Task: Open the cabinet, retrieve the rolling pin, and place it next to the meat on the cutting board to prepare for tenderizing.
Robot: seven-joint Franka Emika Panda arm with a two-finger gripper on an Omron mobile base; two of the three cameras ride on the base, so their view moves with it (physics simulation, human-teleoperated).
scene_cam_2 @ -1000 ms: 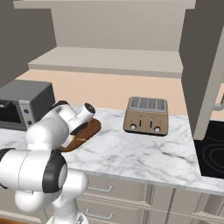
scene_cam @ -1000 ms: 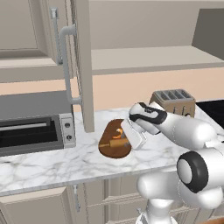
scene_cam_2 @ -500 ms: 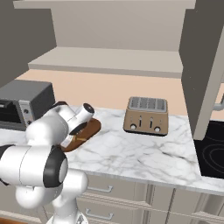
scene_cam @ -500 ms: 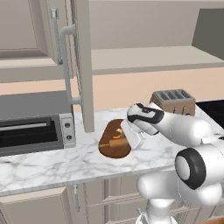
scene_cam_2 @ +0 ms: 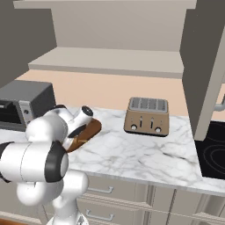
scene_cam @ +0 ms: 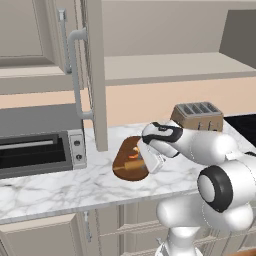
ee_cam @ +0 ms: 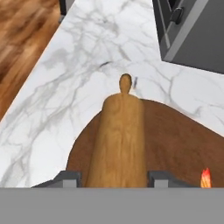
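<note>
**Rolling pin held low over the cutting board, beside the meat**

From the left base view, the cabinet [scene_cam: 95, 75] stood open, its door swung out edge-on above the marble counter [scene_cam: 60, 185], so the way back from the shelf was clear. The cutting board [scene_cam: 131, 161] lay on the counter just right of the toaster oven [scene_cam: 37, 150] and well left of the toaster [scene_cam: 197, 116]. The gripper [scene_cam: 146, 159] reached down over the board's right side, wrist bent low, apparently to bring its load close to the wood before release. An orange fleck of meat [scene_cam: 133, 155] showed on the board next to the fingers.

From the right base view, the arm's white links covered most of the board; only its far end [scene_cam_2: 90, 130] showed, left of the toaster [scene_cam_2: 147, 115]. The hand pointed down at the board, which fitted a placing posture.

In the hand view, the rolling pin [ee_cam: 119, 140] ran straight away from the camera between the two fingertips [ee_cam: 68, 178], which stood partly spread at the pin's width and clamped its body. The pin lay across the board [ee_cam: 175, 140], its far handle reaching past the board's edge over the counter. The meat [ee_cam: 205, 178] sat on the board just right of the pin, so the pin was lined up beside it rather than on it. Whether the pin already touched the wood could not be told
</note>
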